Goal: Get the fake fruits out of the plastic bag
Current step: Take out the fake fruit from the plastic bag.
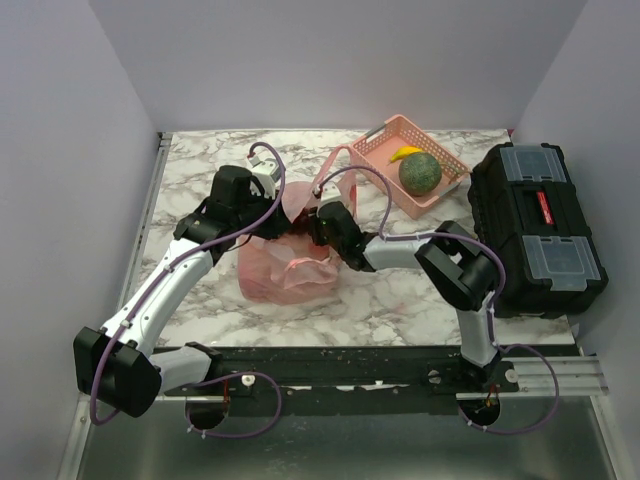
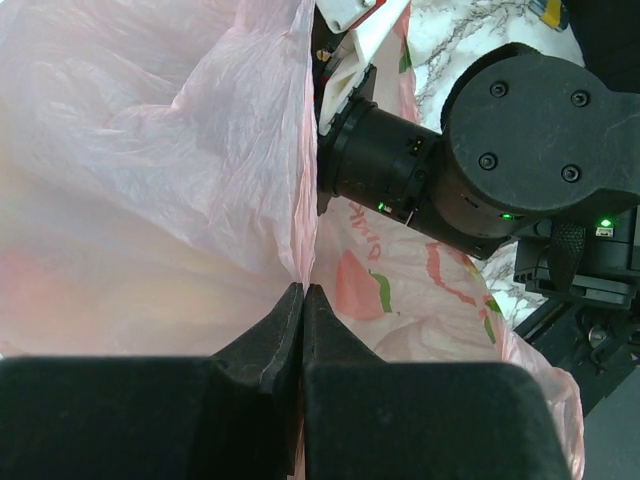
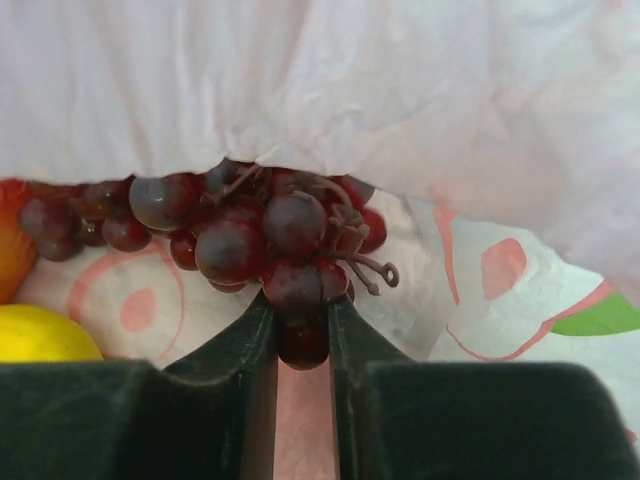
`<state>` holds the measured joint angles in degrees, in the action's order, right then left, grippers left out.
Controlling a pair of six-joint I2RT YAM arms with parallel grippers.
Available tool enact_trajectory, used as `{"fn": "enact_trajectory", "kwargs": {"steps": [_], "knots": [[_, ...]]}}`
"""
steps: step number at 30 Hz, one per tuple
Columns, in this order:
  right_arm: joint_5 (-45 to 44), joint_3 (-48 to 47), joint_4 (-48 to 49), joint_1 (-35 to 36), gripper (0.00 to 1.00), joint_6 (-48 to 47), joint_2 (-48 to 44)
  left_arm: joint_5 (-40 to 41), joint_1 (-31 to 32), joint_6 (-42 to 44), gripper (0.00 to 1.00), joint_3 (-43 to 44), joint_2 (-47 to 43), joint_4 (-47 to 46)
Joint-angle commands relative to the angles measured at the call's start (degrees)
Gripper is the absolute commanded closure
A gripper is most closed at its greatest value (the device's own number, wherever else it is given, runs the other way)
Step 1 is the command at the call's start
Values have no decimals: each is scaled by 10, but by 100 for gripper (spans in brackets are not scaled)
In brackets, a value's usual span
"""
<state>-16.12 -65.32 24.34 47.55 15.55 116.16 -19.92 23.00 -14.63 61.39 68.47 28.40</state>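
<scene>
The pink plastic bag [image 1: 285, 265] lies crumpled mid-table. My left gripper [image 2: 302, 292] is shut on a fold of the plastic bag [image 2: 150, 180] and holds its mouth up. Inside the bag, my right gripper [image 3: 302, 300] is shut on the dark purple-red grape bunch [image 3: 235, 235], with grapes pinched between its fingers. Beside the grapes lie a yellow round fruit [image 3: 45, 335] and an orange-red fruit [image 3: 10, 260] at the left edge. In the top view the right gripper [image 1: 318, 222] reaches into the bag's mouth.
A pink lattice basket [image 1: 410, 160] at the back right holds a green melon [image 1: 420, 172] and a yellow banana [image 1: 404, 153]. A black toolbox [image 1: 538, 228] stands at the right edge. The right arm's wrist [image 2: 500, 140] fills the upper right of the left wrist view.
</scene>
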Motion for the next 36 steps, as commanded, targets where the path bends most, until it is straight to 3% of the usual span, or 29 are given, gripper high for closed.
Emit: {"fn": "enact_trajectory", "kwargs": {"steps": [1, 4, 19, 36], "knots": [[-10, -8, 8, 2, 89, 11, -2, -12, 4, -2, 100, 10, -10, -8], [-4, -1, 7, 2, 99, 15, -25, -11, 4, -2, 100, 10, -10, -8], [55, 80, 20, 2, 99, 61, -180, -9, 5, -2, 100, 11, -2, -7], [100, 162, -65, 2, 99, 55, -319, 12, 5, -1, 100, 13, -4, -3]]}}
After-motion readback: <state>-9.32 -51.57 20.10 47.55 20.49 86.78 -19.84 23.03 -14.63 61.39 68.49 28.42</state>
